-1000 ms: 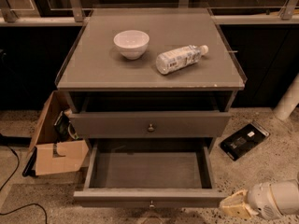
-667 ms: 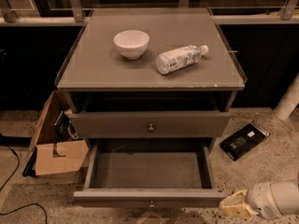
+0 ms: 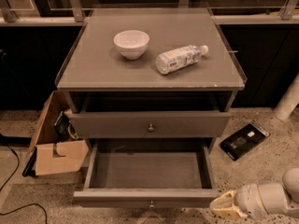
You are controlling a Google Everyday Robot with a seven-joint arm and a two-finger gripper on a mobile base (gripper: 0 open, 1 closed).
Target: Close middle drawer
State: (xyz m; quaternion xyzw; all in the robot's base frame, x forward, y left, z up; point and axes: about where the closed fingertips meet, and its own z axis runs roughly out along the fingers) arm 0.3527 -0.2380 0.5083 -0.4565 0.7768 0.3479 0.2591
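The middle drawer [image 3: 149, 197] is pulled far out of the grey-brown cabinet [image 3: 93, 73]. Its slim front faces me low in the camera view, with a small round knob [image 3: 151, 203], and its inside is empty. Above it, the taller-fronted drawer [image 3: 117, 124] with its own knob stands slightly out. The lowest drawer is hidden below the open one. My gripper [image 3: 224, 206] is at the bottom right, just right of the open drawer's front right corner and close to it, with the white arm [image 3: 271, 197] behind it.
A white bowl [image 3: 131, 43] and a plastic bottle [image 3: 180, 58] lying on its side are on the cabinet top. An open cardboard box [image 3: 56, 146] stands left of the cabinet. A black flat device [image 3: 244, 139] lies on the floor at right. A white post [image 3: 288, 99] is at far right.
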